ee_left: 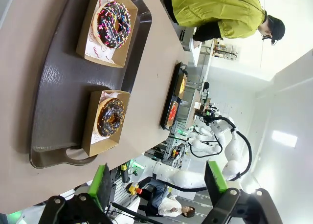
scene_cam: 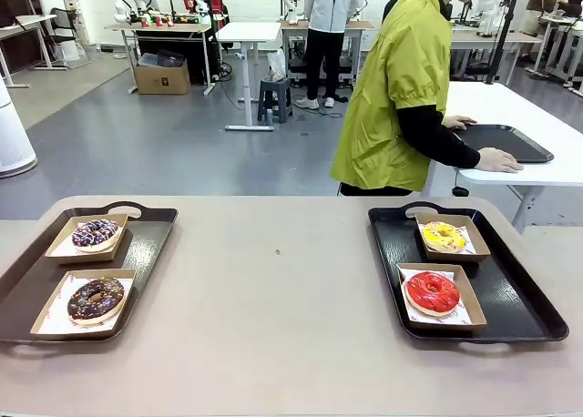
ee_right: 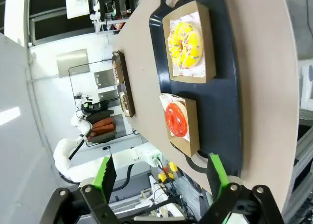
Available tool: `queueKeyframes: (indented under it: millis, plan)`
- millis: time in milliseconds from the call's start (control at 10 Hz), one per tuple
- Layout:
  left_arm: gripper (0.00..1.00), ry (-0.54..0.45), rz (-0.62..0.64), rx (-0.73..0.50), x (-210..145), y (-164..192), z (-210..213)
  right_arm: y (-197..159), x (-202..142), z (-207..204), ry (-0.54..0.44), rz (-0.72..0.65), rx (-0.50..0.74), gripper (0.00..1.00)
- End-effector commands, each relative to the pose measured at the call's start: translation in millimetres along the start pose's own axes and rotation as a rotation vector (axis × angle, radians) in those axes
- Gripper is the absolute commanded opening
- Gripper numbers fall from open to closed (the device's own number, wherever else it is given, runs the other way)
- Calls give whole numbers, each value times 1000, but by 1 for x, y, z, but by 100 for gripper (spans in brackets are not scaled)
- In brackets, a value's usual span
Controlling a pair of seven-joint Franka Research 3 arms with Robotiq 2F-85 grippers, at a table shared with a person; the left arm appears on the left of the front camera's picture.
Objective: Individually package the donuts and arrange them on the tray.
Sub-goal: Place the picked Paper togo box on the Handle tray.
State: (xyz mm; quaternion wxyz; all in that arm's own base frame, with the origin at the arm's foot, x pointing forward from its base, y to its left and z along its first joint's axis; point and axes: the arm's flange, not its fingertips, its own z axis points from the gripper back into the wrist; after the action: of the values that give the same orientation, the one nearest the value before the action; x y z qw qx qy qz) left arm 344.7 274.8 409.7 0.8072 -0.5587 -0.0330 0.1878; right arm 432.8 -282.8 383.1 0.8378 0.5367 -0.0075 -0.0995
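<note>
So on my left tray [scene_cam: 146,239] I've got the sprinkled purple-brown donut [scene_cam: 95,233] in the far box and the dark chocolate donut [scene_cam: 96,299] in the near one; the left gripper [ee_left: 159,185] hangs back short of that tray's near end, jaws wide apart, holding nothing. Over on the right tray [scene_cam: 519,299], the yellow donut [scene_cam: 444,237] sits behind the glossy red donut [scene_cam: 432,291], each in an open box, with the right gripper [ee_right: 161,177] also spread and empty. My worry: these boxes are shallow and light, so a pad clipping a wall could skid one or smear glaze.
</note>
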Motion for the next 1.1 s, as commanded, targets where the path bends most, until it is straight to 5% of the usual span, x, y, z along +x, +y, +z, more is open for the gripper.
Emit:
queueKeyframes:
  millis: [0,1000]
  plan:
    - [100,0,-6,-4,-5,-1,1,0,13,7,-16,47,56,97]
    - [100,0,-6,-4,-5,-1,1,-8,5,14,-29,69,94,97]
